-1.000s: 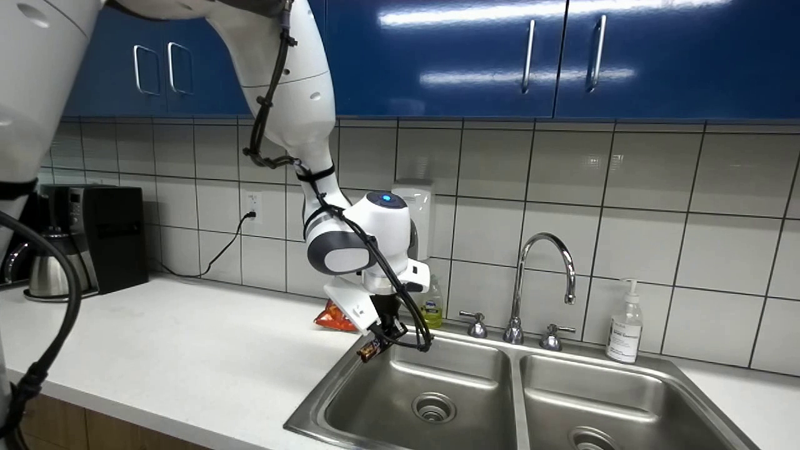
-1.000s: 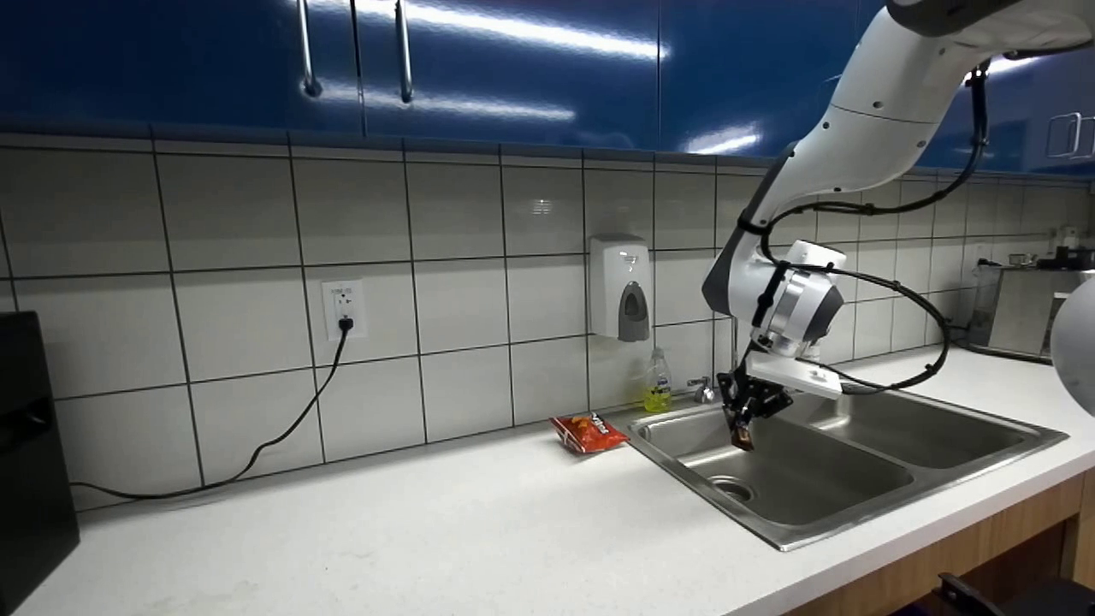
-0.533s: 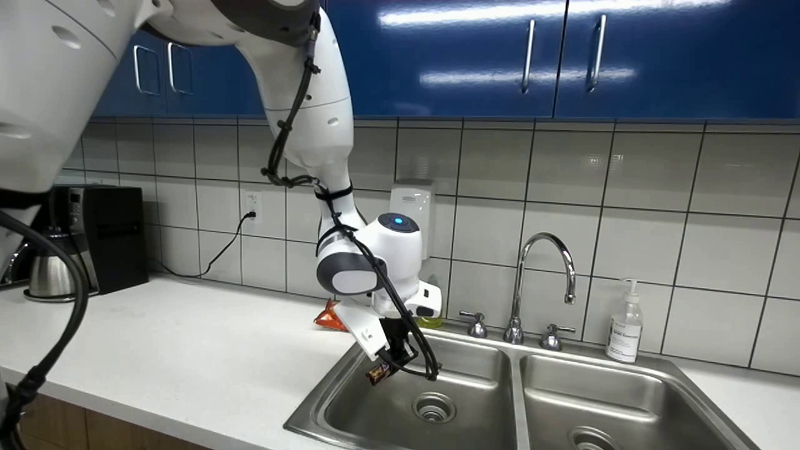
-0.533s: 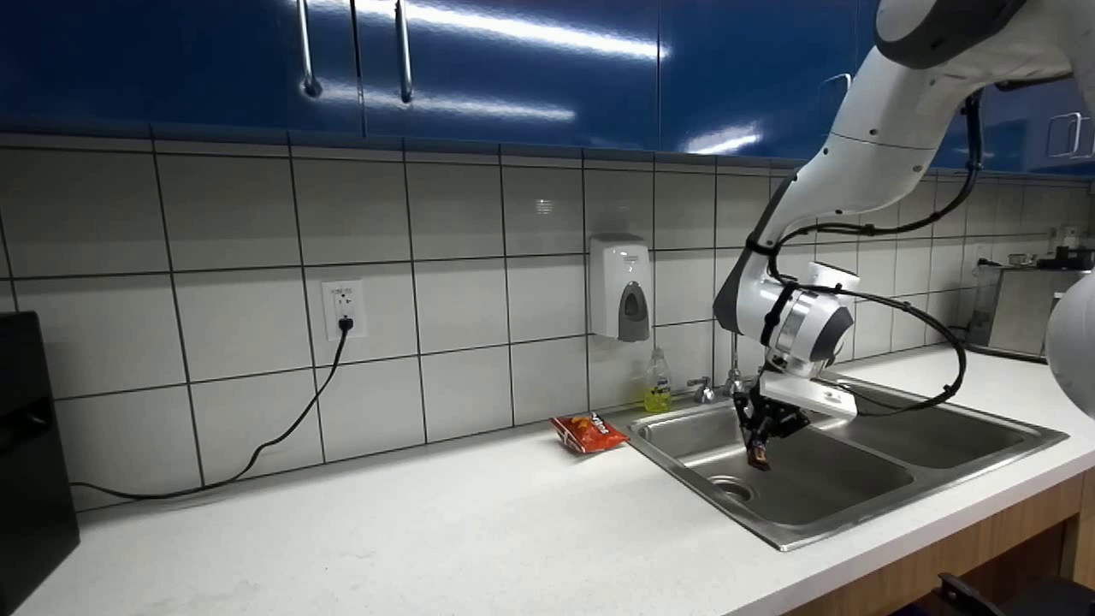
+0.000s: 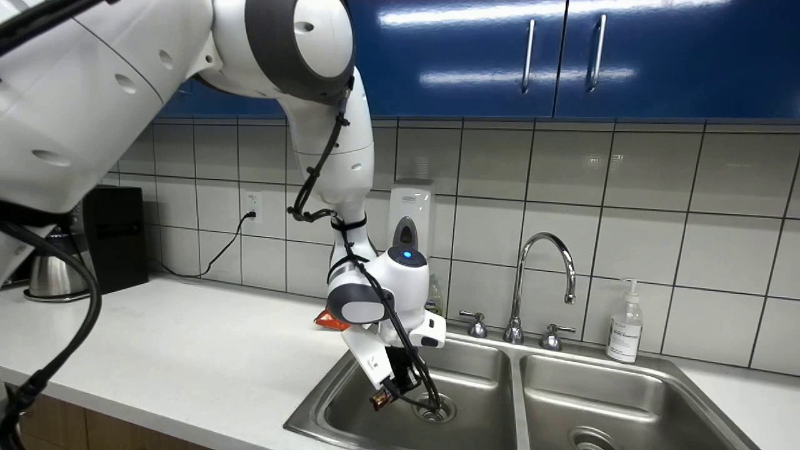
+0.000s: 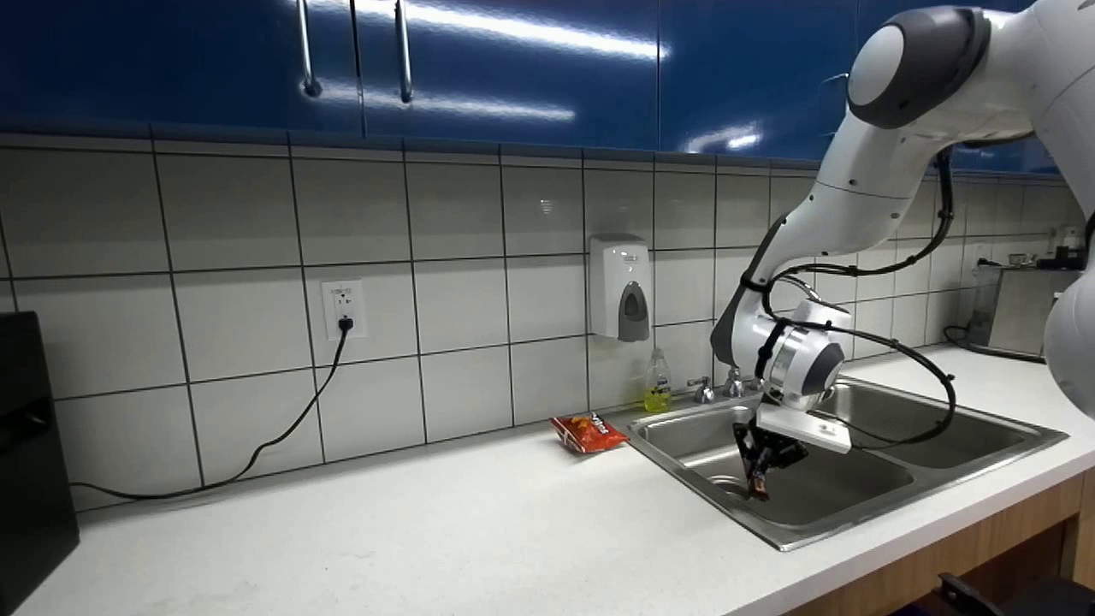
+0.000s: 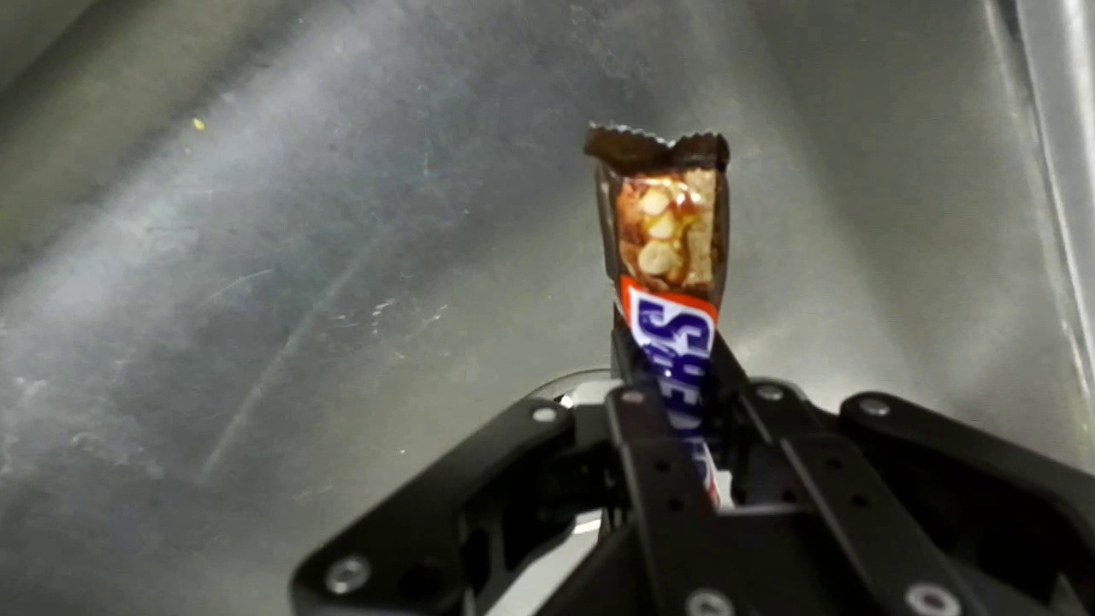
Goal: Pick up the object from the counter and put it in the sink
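Observation:
The object is a small wrapped candy bar with dark brown and red parts, seen closely in the wrist view (image 7: 667, 231) and small in both exterior views (image 5: 380, 400) (image 6: 758, 490). My gripper (image 7: 671, 359) is shut on its middle, with one end sticking out past the fingertips. In both exterior views the gripper (image 5: 397, 382) (image 6: 756, 462) points down into the left basin of the steel sink (image 5: 307, 412) (image 6: 710, 501), near the drain. Bare steel fills the wrist view behind the bar. The gap between bar and basin floor is hard to judge. The white counter (image 5: 187, 350) lies beside the sink.
An orange-red chip bag (image 6: 588, 433) lies on the counter by the sink's back corner. A soap bottle (image 6: 657, 387), the curved faucet (image 5: 519, 287) and a pump bottle (image 5: 625, 331) stand behind the sink. A divider (image 5: 519, 394) separates the basins. A wall dispenser (image 6: 620, 291) hangs above.
The arm has lowered, carrying the bar from above the sink's edge down into the left basin and slightly toward its drain. The gripper has stayed shut on the bar.

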